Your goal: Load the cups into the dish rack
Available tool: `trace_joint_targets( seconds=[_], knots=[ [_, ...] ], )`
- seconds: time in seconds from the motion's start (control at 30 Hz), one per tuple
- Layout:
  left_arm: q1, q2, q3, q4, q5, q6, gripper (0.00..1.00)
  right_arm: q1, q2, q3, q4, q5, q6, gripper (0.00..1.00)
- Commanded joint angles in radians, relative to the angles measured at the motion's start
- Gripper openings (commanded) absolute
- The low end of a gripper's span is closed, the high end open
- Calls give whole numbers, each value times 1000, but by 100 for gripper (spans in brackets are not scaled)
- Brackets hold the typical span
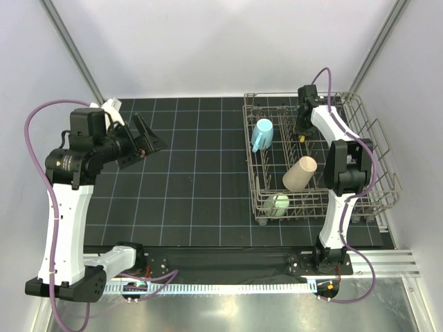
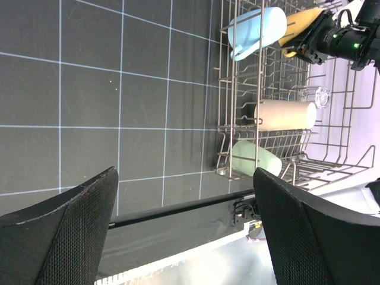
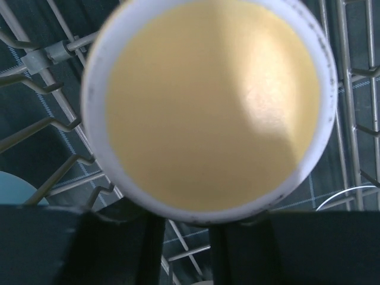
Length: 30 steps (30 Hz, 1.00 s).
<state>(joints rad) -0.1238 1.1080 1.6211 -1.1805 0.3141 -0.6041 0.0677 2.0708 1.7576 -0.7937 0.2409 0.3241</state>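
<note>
The dish rack [image 1: 379, 138] stands at the right of the mat. In it lie a light blue cup [image 1: 263, 131], a tan tumbler [image 1: 299, 173] and a pale green cup [image 1: 278, 205]. The left wrist view also shows a clear glass [image 2: 315, 95] among the wires. My right gripper [image 1: 302, 133] reaches down into the far part of the rack. The yellow mug [image 3: 208, 101] fills its wrist view, right at the fingertips. That gripper [image 3: 187, 222] has its jaws a little apart, and only rack wire shows in the gap. My left gripper [image 1: 149, 142] hangs wide open and empty over the far left of the mat.
The rack's raised wire sides and upright tines [image 3: 53, 127] closely surround the right gripper. Black gridded mat [image 1: 194, 180] stretches between the left arm and the rack. A black rail [image 2: 172, 211] runs along the near table edge.
</note>
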Motion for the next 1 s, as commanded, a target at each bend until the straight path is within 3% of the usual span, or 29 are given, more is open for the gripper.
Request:
trace_joint_targets(
  seconds=[0.0,0.1,0.23,0.7,0.83,0.87,0.97],
  knots=[
    [3,-11,39,-1,16,-25,91,-3,-5,51,16,3,26,37],
    [3,-22,37,1,31,-46,91,-5,-8,51,-5,-6,35,56],
    [4,-36,28,4,46,-75,90,-2,-44,49,-27,-8,32,65],
    [4,-63,-87,81,169,-160,86,44,-307,120,-237,-133,24,70],
    [4,-36,-116,120,209,-186,86,127,-406,172,-286,-147,-13,75],
    [1,-25,-128,133,218,-200,85,144,-429,183,-303,-146,-25,77],
    [-20,-2,-168,208,243,-240,86,195,-518,162,-338,-178,-20,99]
  ],
)
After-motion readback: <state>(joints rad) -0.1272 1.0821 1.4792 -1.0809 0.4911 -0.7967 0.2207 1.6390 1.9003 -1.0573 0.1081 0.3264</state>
